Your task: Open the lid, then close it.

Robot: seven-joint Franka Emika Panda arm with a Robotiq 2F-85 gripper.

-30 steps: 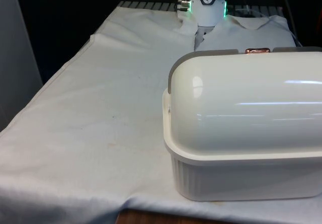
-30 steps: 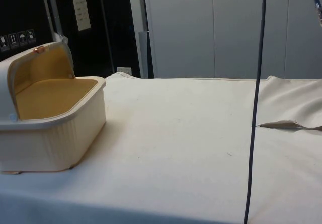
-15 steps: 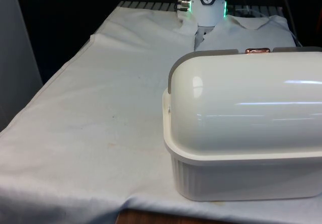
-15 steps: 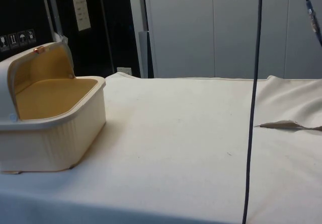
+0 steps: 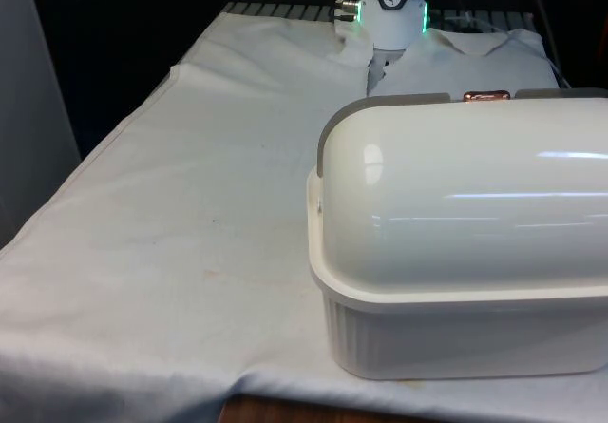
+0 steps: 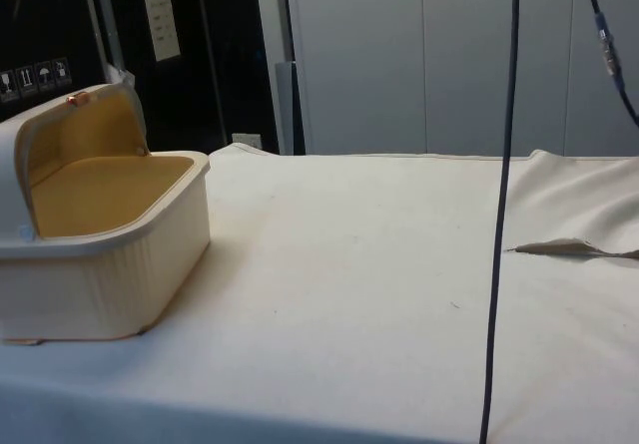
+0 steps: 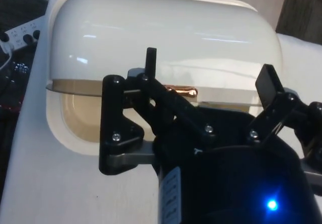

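A cream bread box (image 5: pixel 456 337) stands at the front view's right, its back to that camera. Its domed lid (image 5: pixel 465 195) is rolled back, and the copper handle (image 5: pixel 485 95) sits at the top edge. From the side, the box (image 6: pixel 110 264) is open towards the table, with a tan inside and the lid (image 6: pixel 40 130) raised behind. In the wrist view my gripper (image 7: pixel 209 70) hovers over the lid (image 7: pixel 161 32) with its fingers wide apart. The copper handle (image 7: pixel 181 89) lies below and between them, untouched. Part of the opening (image 7: pixel 80 113) is visible beside the lid's edge.
White cloth (image 5: pixel 190 214) covers the table, with wide free room at the front view's left. The arm's base (image 5: pixel 394 9) stands at the far end. A black cable (image 6: pixel 499 215) hangs in the side view near a fold in the cloth (image 6: pixel 569 248).
The hanging cable in the side view has swung a little. The bread box and its lid have not moved.
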